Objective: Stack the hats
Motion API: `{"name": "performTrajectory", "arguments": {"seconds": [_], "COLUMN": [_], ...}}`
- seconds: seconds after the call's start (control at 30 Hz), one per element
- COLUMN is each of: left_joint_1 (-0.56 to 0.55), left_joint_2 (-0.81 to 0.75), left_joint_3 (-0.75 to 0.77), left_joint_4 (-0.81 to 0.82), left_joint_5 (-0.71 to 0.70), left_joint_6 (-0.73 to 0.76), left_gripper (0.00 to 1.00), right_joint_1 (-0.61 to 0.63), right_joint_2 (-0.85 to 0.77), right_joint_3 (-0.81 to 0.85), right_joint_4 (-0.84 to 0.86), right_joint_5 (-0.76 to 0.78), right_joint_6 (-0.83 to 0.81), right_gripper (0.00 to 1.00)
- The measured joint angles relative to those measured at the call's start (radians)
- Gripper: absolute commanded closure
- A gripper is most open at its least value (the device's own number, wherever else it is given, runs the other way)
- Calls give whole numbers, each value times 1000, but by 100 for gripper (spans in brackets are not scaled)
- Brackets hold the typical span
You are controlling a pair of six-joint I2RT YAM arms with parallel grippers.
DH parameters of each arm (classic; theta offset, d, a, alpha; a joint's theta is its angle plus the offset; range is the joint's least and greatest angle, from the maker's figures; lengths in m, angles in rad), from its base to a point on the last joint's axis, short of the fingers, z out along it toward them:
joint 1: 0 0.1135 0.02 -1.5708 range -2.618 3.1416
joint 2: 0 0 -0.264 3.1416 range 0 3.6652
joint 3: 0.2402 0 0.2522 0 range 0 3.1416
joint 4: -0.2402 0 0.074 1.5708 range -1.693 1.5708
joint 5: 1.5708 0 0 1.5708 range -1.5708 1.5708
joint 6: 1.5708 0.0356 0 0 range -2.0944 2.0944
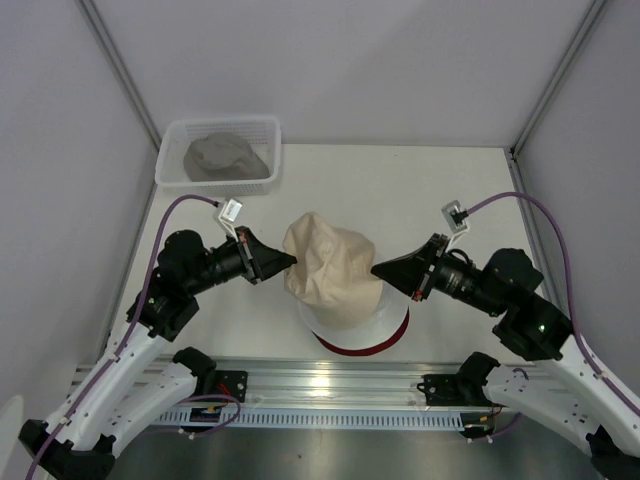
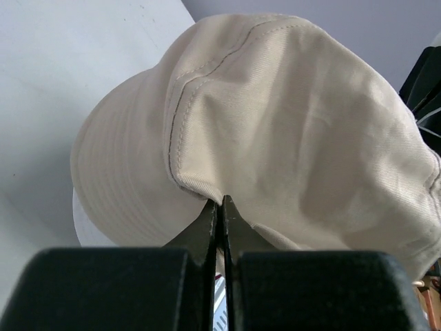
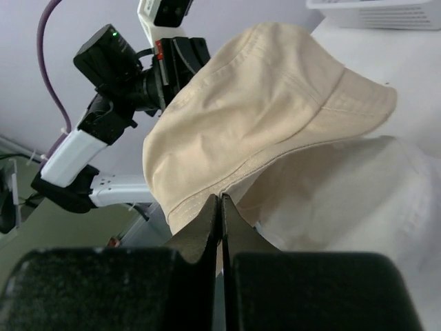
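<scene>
A cream-beige hat point(image 1: 330, 265) hangs between my two grippers above a white hat point(image 1: 365, 322), which lies on a dark red hat point(image 1: 350, 347) near the table's front. My left gripper point(image 1: 292, 260) is shut on the beige hat's brim point(image 2: 207, 196) at its left side. My right gripper point(image 1: 376, 268) is shut on the brim point(image 3: 207, 200) at its right side. The white hat point(image 3: 358, 200) shows under the beige one in the right wrist view. A grey hat point(image 1: 224, 157) lies in the white mesh basket point(image 1: 262, 128) at the back left.
The basket stands at the table's far left corner. Grey enclosure walls point(image 1: 60, 150) close in the left, right and back. A metal rail point(image 1: 330, 385) runs along the near edge between the arm bases.
</scene>
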Motion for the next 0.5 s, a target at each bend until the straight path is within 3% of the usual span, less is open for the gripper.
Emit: {"name": "performTrajectory", "arguments": {"seconds": [0.27,0.5], "left_joint_1": [-28,-111], "left_joint_2": [-1,16], "left_joint_3": [-22,-34], "left_joint_4": [24,9], "left_joint_5": [-10,-116], "left_joint_6": [20,82], "left_gripper": [99,99], "right_joint_1": [1,1], "right_joint_2": [-143,-158], "right_joint_3": [-97,-200], "right_joint_4": [-144,-224], "right_joint_5": [241,397], "right_joint_6": [-23,-13], "right_gripper": [100,100]}}
